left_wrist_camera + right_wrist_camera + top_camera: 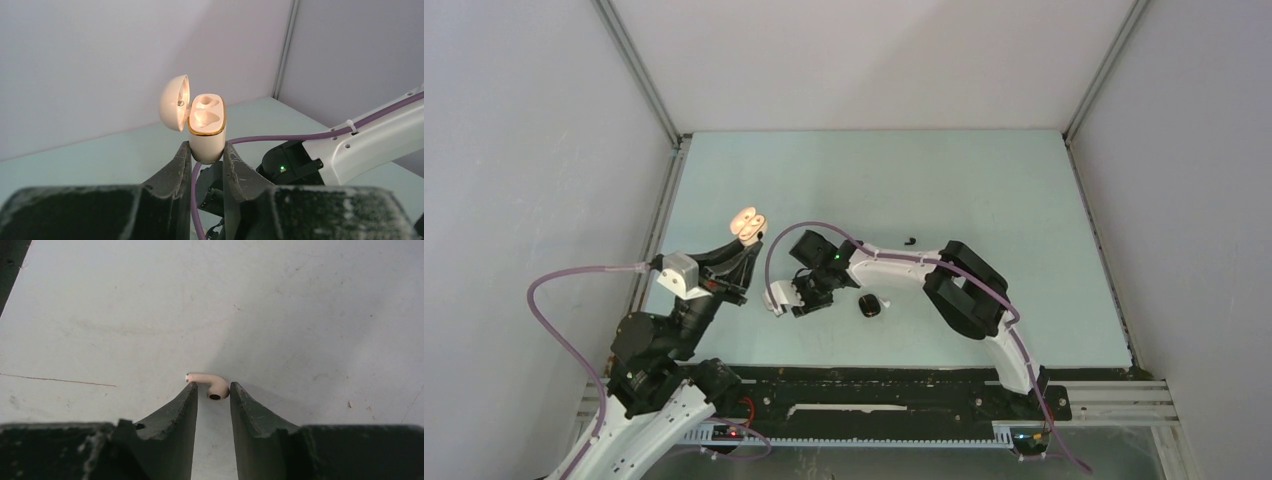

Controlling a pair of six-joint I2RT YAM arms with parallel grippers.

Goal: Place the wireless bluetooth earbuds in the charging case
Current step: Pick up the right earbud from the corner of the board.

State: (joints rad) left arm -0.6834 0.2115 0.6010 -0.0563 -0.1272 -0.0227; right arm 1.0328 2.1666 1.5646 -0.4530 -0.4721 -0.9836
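My left gripper (pixel 206 150) is shut on a pale beige charging case (pixel 207 137) and holds it upright in the air, lid (pixel 175 102) swung open to the left and two moulded wells showing. In the top view the case (pixel 748 225) is raised at the left. My right gripper (pixel 213 390) is low over the table, jaws narrowly open, with a pale beige earbud (pixel 210 385) lying at the fingertips. Its head is between the tips and its stem points left past the left finger (pixel 187 400). The top view hides this bud under the right gripper (pixel 792 303).
A closed black case (pixel 869 306) lies on the pale green table (pixel 984 190) just right of the right gripper. A small black earbud (pixel 910 241) lies further back. The right arm's purple cable (pixel 300 136) loops behind the held case. Grey walls enclose the table.
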